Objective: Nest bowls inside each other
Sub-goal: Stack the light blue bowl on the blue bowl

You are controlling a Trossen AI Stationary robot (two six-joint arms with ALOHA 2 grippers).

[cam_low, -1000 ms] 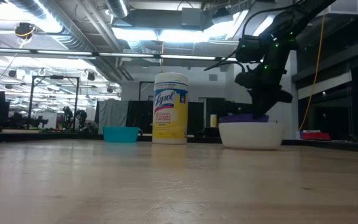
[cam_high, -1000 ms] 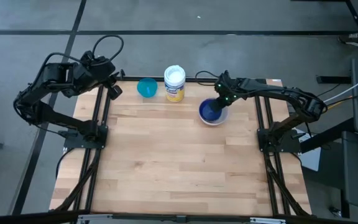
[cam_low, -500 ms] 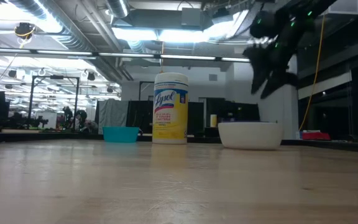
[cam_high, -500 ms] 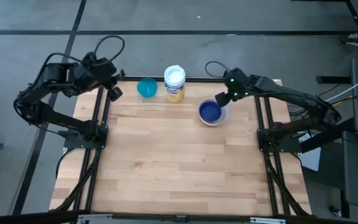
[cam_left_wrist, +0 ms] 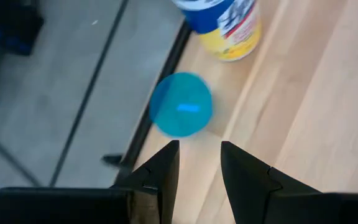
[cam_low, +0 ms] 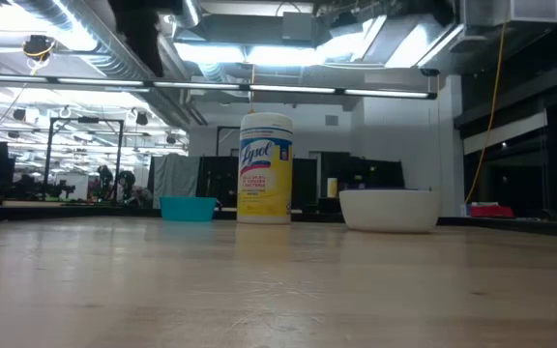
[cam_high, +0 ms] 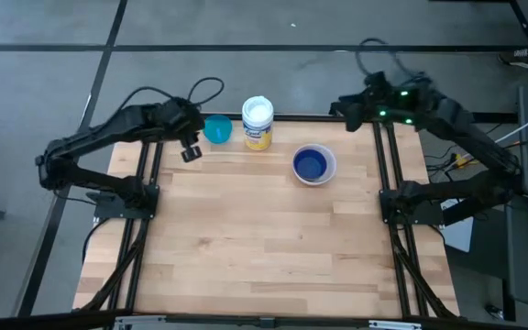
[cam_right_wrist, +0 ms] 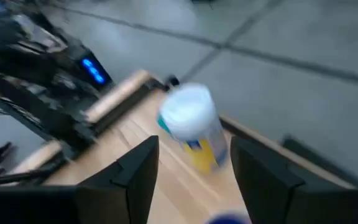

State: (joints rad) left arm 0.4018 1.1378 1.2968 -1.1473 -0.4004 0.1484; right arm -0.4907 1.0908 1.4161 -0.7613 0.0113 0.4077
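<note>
White bowl [cam_high: 315, 166] shows only dark blue inside — others hidden.

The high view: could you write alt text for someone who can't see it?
Seen from above, a wooden table holds a white bowl with a dark blue bowl nested inside, a white-lidded container and a teal bowl along the far edge. The left gripper hovers open beside the teal bowl; the right gripper is open over the far right corner.
</note>
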